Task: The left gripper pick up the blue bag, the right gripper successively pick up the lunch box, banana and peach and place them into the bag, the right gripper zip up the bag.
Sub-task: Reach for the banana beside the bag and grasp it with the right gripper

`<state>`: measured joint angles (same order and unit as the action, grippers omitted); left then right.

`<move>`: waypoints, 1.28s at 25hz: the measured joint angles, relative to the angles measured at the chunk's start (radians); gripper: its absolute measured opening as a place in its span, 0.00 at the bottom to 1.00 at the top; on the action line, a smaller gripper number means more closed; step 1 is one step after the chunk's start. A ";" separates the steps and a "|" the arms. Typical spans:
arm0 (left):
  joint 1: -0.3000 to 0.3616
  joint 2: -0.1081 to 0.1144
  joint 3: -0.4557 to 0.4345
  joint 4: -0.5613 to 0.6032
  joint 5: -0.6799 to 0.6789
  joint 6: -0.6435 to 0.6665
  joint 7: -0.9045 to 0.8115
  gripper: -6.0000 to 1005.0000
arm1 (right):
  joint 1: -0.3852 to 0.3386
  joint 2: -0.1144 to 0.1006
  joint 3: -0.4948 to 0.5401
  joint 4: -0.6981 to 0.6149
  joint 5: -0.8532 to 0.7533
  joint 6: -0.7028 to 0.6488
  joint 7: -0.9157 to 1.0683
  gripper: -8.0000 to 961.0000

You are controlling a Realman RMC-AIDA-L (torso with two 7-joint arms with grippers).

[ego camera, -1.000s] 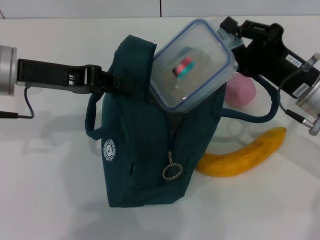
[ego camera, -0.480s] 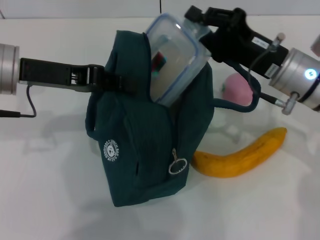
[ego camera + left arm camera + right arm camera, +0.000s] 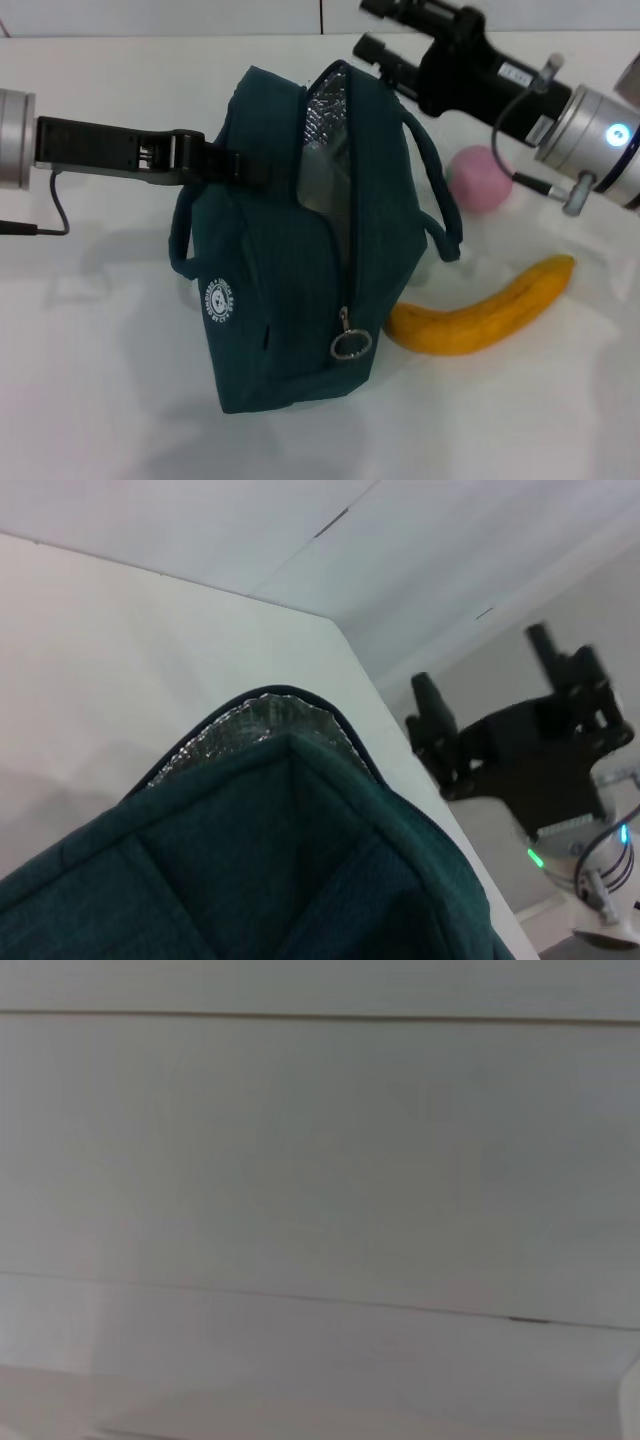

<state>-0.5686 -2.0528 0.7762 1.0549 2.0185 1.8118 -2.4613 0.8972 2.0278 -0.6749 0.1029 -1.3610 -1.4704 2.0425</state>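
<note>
Left pincer [image 3: 232,166]: clamped on bag [image 3: 300,300] rim — holds mouth open for loading.
Right pincer [image 3: 378,28]: apart, empty, above opening.

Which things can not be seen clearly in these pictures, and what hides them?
- Lunch box: only partly visible through the bag's opening; the bag walls hide the rest.
- Left gripper: fingertips hidden by the bag's fabric, head view.
- Peach: partly covered by the right gripper arm.
- Right wrist view: only a blank wall.
</note>
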 joint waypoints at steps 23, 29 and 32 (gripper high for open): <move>0.012 0.002 0.000 -0.001 0.000 -0.001 0.007 0.04 | -0.310 -0.037 -0.165 -0.427 0.019 -0.057 -0.344 0.82; 0.014 0.002 0.000 -0.001 0.000 0.004 0.007 0.04 | -0.334 -0.108 -0.369 -0.623 -0.073 -0.044 -0.428 0.82; 0.014 0.002 0.000 -0.001 0.000 0.005 0.007 0.04 | -0.351 -0.125 -0.368 -0.723 -0.148 -0.056 -0.454 0.82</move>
<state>-0.5543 -2.0505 0.7762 1.0538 2.0187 1.8169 -2.4543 0.5462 1.9028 -1.0433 -0.6202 -1.5089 -1.5262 1.5886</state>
